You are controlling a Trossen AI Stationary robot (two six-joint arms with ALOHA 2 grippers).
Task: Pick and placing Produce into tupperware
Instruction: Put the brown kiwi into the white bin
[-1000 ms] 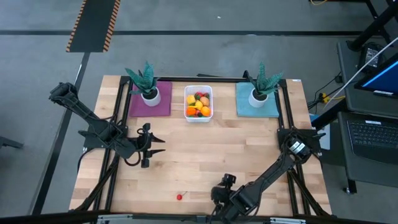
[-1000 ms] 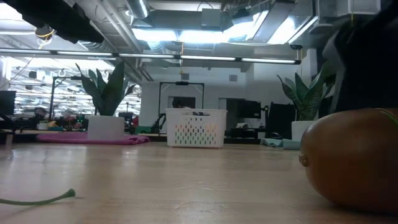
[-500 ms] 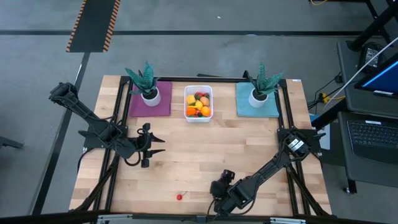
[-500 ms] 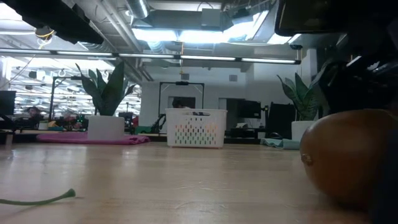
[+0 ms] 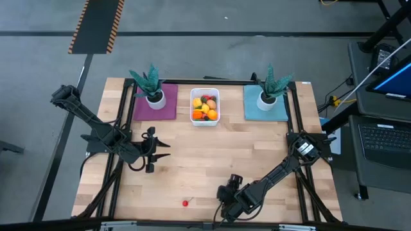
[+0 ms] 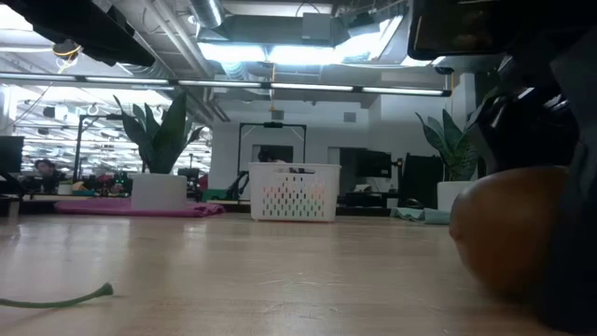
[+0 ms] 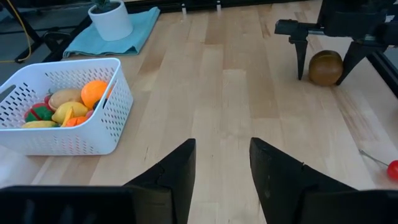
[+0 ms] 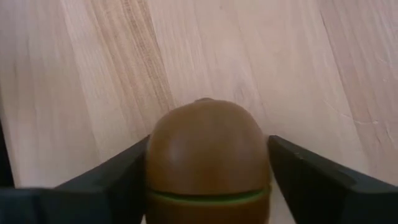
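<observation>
The tupperware [image 5: 205,106] is a white perforated tub at the far middle of the table, holding several toy fruits [image 7: 68,106]. A brown kiwi [image 8: 208,149] lies on the wood near the table's front edge. My right gripper [image 7: 326,62] points steeply down over it, open, with one finger on each side of the kiwi [image 7: 326,68]. A red cherry [image 5: 185,203] with a green stem [image 6: 56,301] lies to the left of it. My left gripper [image 5: 154,151] waits open above the table's left half. My right gripper comes at the kiwi from above, its fingers [image 8: 118,177] close against the kiwi's two opposite sides [image 8: 155,155]. Whether they touch it, I cannot tell. The kiwi rests on the table.
Two teal spiky plants in white pots stand at the back, one on a purple mat [image 5: 154,106], one on a teal mat [image 5: 265,106]. Black frame rails [image 5: 119,128] run along both table sides. Bare wood lies between the tub and the kiwi.
My right gripper has sunk toward the table and shifted a little toward the back edge, so that its fingers now stand around the kiwi. The kiwi has stayed where it was.
</observation>
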